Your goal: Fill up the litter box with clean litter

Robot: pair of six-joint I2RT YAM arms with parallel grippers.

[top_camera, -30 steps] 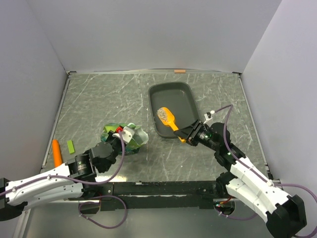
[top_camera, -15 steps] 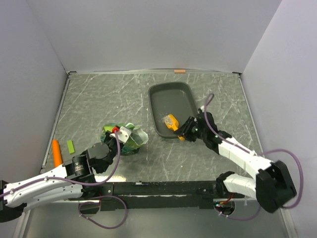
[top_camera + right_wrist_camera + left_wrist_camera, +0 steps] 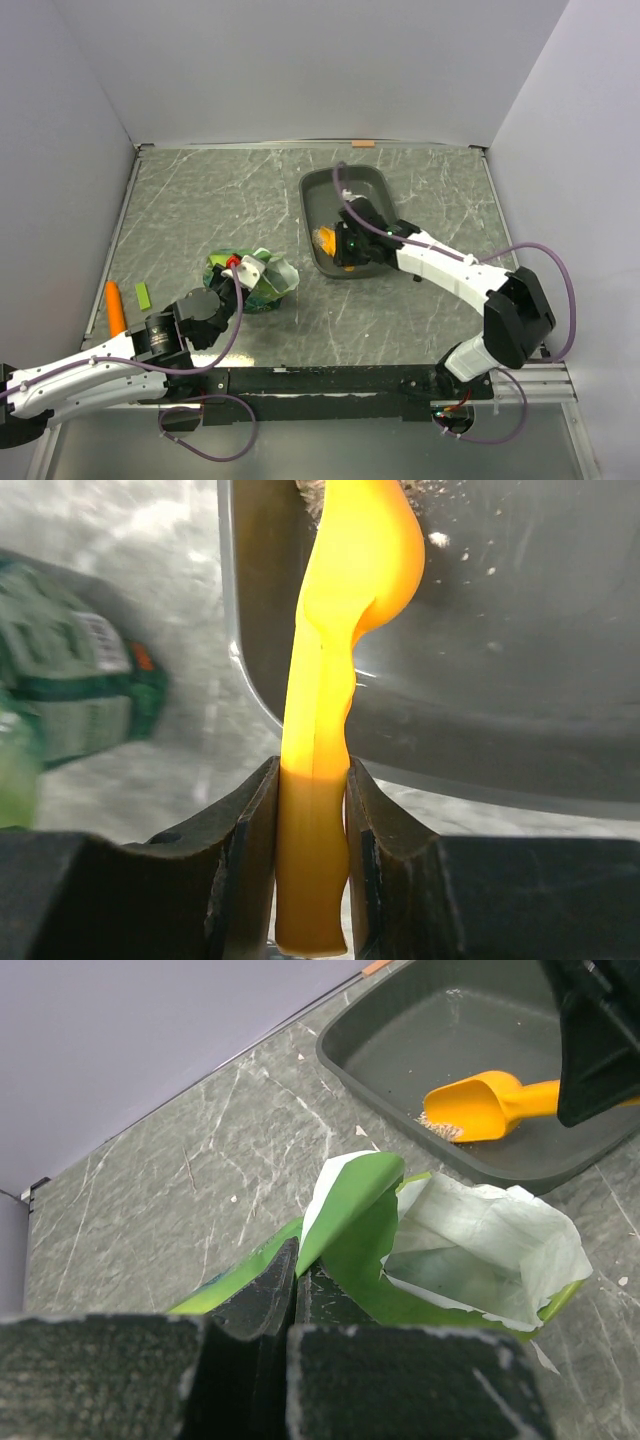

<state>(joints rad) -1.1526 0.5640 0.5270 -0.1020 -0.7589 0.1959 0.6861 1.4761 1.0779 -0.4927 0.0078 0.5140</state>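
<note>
The dark grey litter box (image 3: 358,192) lies at the table's back middle. My right gripper (image 3: 347,250) hangs over its near left corner, shut on the handle of an orange scoop (image 3: 324,238). In the right wrist view the handle (image 3: 314,860) sits between both fingers, the bowl reaching into the litter box (image 3: 500,680). The scoop (image 3: 480,1105) is tipped, with a little clean litter (image 3: 440,1128) at its mouth on the tray floor. My left gripper (image 3: 240,268) is shut on the rim of the open green bag (image 3: 265,283), seen close in the left wrist view (image 3: 350,1230).
An orange stick-shaped item (image 3: 115,307) and a small green strip (image 3: 142,295) lie by the left wall. White walls close in the table on three sides. The right arm stretches across the near right of the table.
My right arm has swung left over the tray's near end, lowering the scoop at the tray's near left corner and tipping it. The left gripper and bag stayed put.
</note>
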